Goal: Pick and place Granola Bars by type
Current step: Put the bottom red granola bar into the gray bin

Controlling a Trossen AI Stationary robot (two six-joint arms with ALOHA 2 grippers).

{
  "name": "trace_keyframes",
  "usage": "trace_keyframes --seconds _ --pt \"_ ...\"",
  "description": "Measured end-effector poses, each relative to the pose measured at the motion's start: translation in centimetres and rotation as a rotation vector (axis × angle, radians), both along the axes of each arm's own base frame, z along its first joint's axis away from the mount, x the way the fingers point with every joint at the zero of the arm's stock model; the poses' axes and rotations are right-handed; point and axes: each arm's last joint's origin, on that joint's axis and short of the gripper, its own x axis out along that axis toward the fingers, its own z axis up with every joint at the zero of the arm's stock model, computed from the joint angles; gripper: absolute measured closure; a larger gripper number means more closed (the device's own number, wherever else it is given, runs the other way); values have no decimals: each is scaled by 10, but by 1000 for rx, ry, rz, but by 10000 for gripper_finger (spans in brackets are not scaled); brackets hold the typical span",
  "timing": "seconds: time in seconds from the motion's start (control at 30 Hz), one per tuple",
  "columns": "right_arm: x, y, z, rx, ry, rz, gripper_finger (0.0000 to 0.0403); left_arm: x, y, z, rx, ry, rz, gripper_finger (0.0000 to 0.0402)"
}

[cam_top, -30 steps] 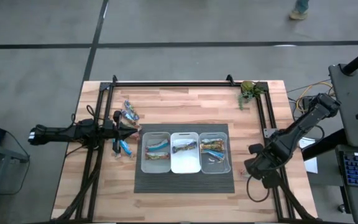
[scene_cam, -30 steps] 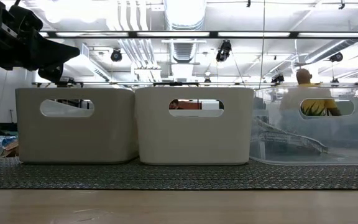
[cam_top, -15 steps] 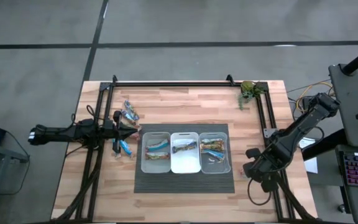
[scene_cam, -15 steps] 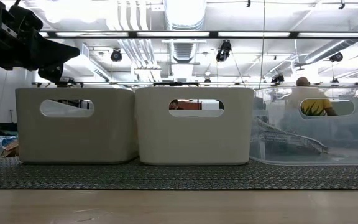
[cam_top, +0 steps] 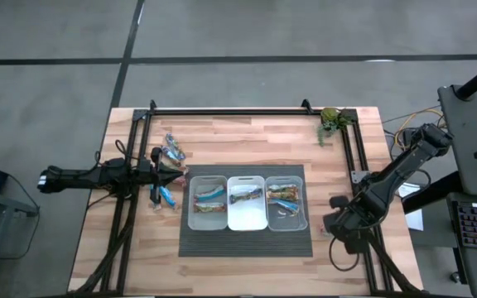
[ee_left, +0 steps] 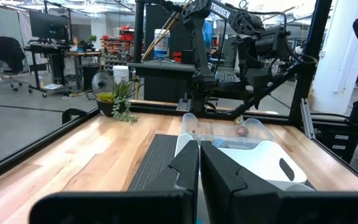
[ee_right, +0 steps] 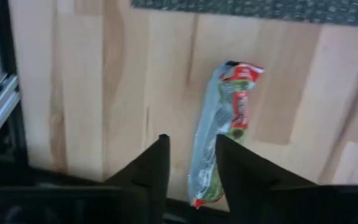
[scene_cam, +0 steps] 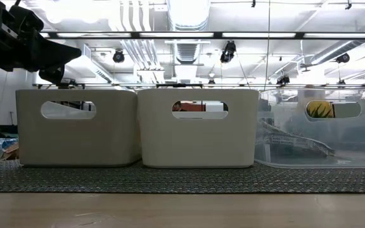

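A silvery granola bar [ee_right: 227, 115] with red marks lies flat on the wood, just off the dark mat [ee_right: 260, 9]. My right gripper [ee_right: 191, 144] hangs above it, pointing down and open. The bar's near end runs under one finger [ee_right: 235, 163]. From above, that gripper [cam_top: 334, 223] stands right of the three bins [cam_top: 247, 204]; the arm hides the bar there. My left gripper [cam_top: 176, 174] is shut, level, and left of the bins. Loose bars [cam_top: 172, 151] and a blue bar [cam_top: 165, 196] lie beside it.
The bins hold blue, tan and silvery bars and stand in a row on the mat [cam_top: 247, 242]. A green plant [cam_top: 331, 122] sits at the far right corner. A black frame rail [cam_top: 363, 190] runs along the table's right edge, close to my right gripper.
A person in the room behind the table, seen through the clear bin, has moved, and their head no longer shows above it. The bars and bins have kept their places.
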Motion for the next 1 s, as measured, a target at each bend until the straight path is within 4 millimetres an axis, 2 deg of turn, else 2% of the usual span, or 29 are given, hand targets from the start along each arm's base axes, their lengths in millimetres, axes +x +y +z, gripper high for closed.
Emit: trace_keyframes --seconds 0.2,0.4,0.77,1.0 --pt "-1 -2 -3 -26 0 -33 228 0 0 0 0 0 0 402" --pt "-3 -5 -13 -70 15 -75 190 0 0 0 0 0 0 402" --pt "1 -4 -35 -134 8 -81 163 0 0 0 0 0 0 402" --pt "0 -5 -34 -133 -17 -87 165 0 0 0 0 0 0 402"
